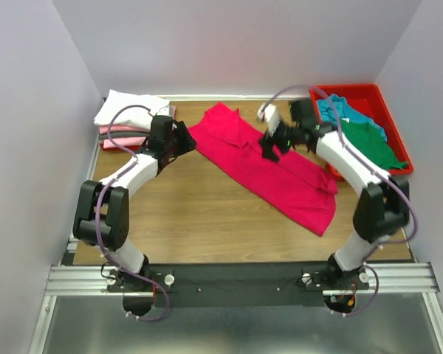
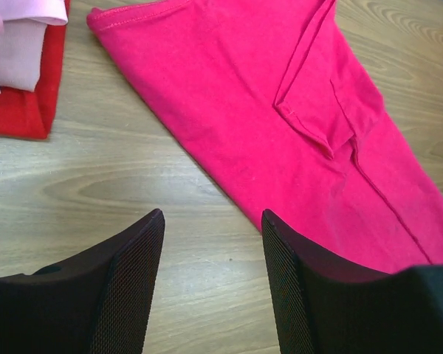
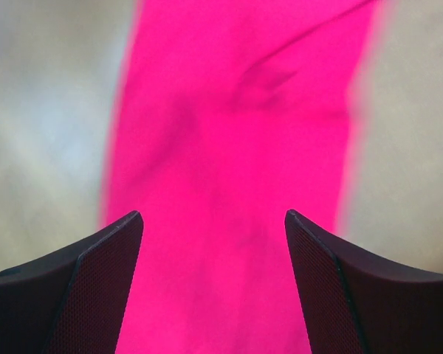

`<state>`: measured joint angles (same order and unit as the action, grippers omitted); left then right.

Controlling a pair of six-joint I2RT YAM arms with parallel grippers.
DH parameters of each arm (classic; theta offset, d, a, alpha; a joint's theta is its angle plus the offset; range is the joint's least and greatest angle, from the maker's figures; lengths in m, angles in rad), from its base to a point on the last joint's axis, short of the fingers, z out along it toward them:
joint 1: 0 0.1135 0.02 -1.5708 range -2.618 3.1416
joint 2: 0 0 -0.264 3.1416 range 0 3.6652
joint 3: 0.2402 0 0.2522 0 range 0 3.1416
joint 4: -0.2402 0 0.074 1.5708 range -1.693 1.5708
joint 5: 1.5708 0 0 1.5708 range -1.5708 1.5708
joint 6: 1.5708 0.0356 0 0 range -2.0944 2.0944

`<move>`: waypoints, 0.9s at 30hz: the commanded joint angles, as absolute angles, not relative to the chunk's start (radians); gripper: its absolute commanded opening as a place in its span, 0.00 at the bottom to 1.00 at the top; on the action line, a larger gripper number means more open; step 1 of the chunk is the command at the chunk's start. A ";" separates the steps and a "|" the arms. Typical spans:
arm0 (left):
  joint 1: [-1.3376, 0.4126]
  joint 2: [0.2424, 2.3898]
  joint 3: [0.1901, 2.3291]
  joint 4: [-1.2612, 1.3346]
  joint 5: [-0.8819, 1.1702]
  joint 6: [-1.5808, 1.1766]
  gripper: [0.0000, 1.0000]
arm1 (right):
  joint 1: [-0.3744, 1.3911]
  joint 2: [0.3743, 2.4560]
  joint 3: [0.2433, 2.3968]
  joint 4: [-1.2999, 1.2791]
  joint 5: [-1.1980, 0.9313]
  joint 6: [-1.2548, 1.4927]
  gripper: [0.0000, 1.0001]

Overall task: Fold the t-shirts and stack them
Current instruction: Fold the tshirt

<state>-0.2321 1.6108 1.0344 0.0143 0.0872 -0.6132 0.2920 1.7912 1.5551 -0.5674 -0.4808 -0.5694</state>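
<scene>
Left wrist view, left hand [image 2: 212, 215] open, empty

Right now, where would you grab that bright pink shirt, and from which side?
Probably the long edge of the pink shirt that faces the left gripper. The shirt lies flat on the table, so only an edge lets fingers slide under and pinch. That gripper is open over bare wood just beside this edge, so coming in low from there looks easiest.

- Crimson-pink shirt [image 3: 236, 147] and surface [image 3: 37, 110] blur across the right wrist view.
- Folded stack [image 2: 18, 51] is cut off at the left wrist view's upper left.
</scene>
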 commanded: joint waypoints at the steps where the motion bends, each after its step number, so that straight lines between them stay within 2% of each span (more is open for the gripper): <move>1: -0.261 1.565 1.071 0.002 -0.032 -0.543 0.64 | 0.457 1.662 1.205 -0.623 -0.220 -0.648 0.84; 7: -0.261 1.369 0.970 -0.015 -0.020 -0.489 0.64 | 0.555 1.500 0.944 -0.566 -0.057 -0.614 0.84; 13: -0.261 1.302 0.848 0.073 0.058 -0.540 0.65 | 0.580 1.505 0.896 -0.528 0.029 -0.585 0.84; 19: -0.273 1.512 0.974 0.055 0.092 -0.601 0.62 | 0.578 1.473 0.920 -0.502 0.006 -0.520 0.84; 27: -0.350 1.845 1.241 -0.084 -0.036 -0.643 0.62 | 0.474 1.404 0.899 -0.480 -0.107 -0.497 0.84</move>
